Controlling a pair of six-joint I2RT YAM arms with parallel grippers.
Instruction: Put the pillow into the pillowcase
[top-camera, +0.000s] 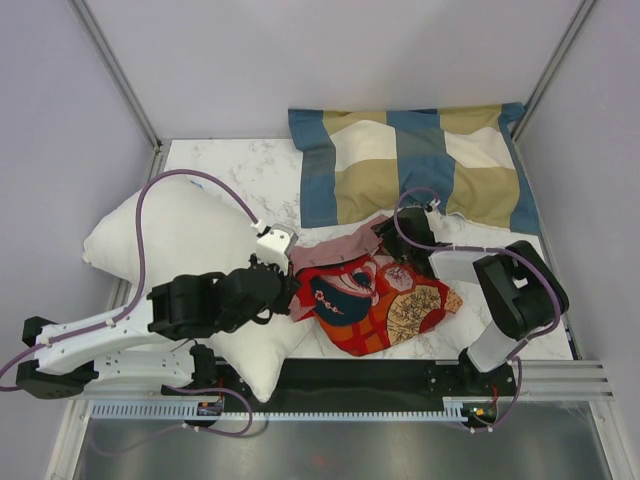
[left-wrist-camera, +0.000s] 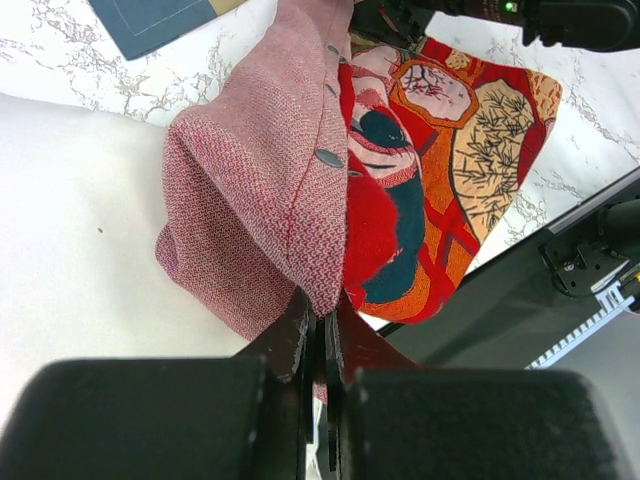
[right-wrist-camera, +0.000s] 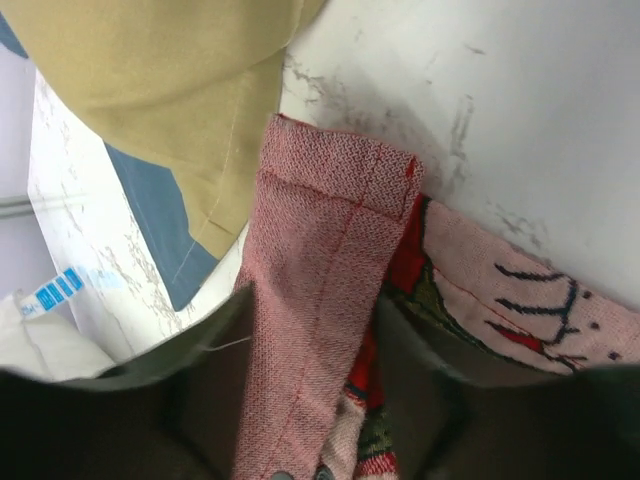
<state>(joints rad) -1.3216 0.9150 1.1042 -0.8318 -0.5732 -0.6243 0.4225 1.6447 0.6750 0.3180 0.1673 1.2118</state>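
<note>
A red pillowcase (top-camera: 370, 300) lies crumpled on a white marbled table (top-camera: 240, 165), stretched between two black robot grippers. Its printed side shows cartoon figures with dark blue hair, orange panels and a cream fan shape with fine black branches. Its inside is a dull pink weave, stitched in red thread and dotted with small grey snaps along the opening. The left gripper (left-wrist-camera: 320, 322) is clenched on the cloth, pinching a bunched fold of the pink edge between its fingers (left-wrist-camera: 287, 338). From that pinch the case rises and spreads away from the tool, pink on one side and print on the other. The right gripper (right-wrist-camera: 315, 320) is at the far corner of the case, its jaws standing apart on either side of a flat, folded pink hem that runs between them. A large, plump, plain white pillow (top-camera: 180, 240) sits outside the case, beneath and to the outer side of the left gripper and its arm. A cloth checked in blue, tan and cream (top-camera: 420, 165) lies just beyond the right gripper.
</note>
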